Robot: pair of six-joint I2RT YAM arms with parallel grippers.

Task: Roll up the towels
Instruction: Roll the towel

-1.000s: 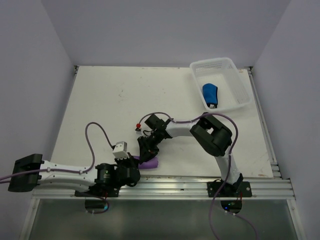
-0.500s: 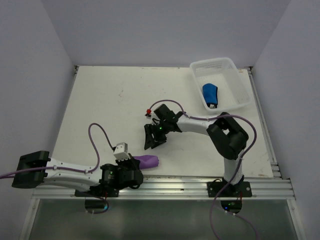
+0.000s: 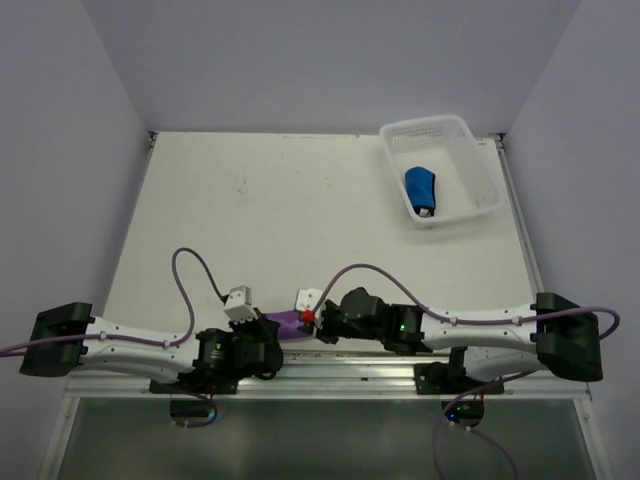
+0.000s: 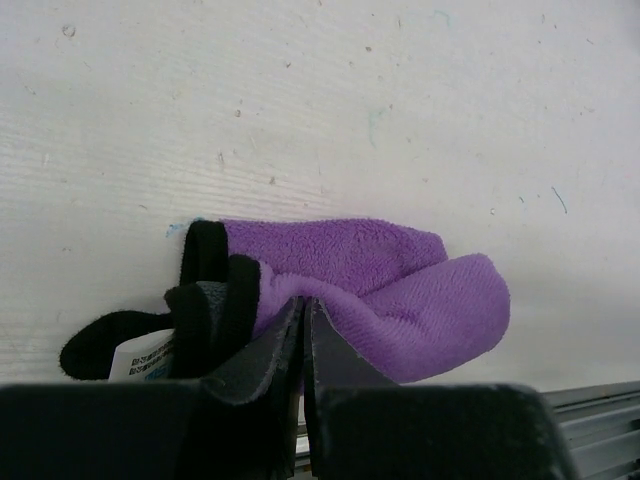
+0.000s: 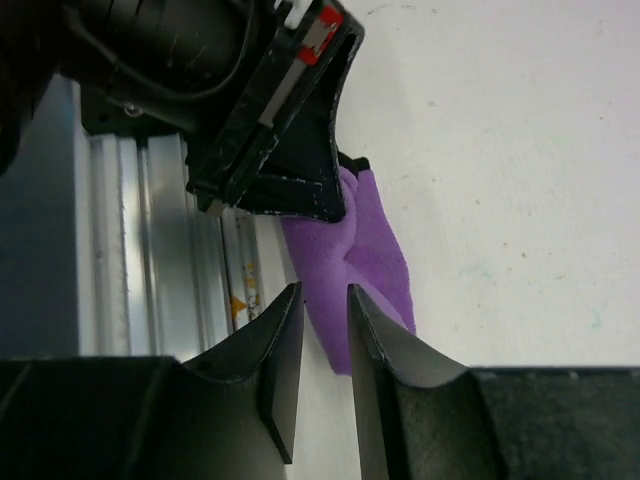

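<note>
Purple towel (image 4: 385, 275) pinched in L gripper (image 4: 303, 312), R gripper (image 5: 323, 295) just beside.

The near towel (image 4: 390, 275) lies at the worktop's (image 3: 250, 200) near edge, between the left claw (image 4: 303, 305) and right claw (image 5: 318, 300); the far towel (image 3: 420, 188) lies in the far-right basket (image 3: 482, 172).

The white-and-black left arm (image 3: 130, 338) is stretched low and nearly level, reaching rightward from its base. The black two-finger left gripper (image 4: 304, 330) has its jaws pressed together on a fold of the purple cloth towel (image 4: 400, 290).

The white-and-black right arm (image 3: 480, 322) is stretched low and reaches leftward. The black right gripper (image 5: 325, 300) points toward the left gripper, its jaws parted by a narrow gap.
</note>
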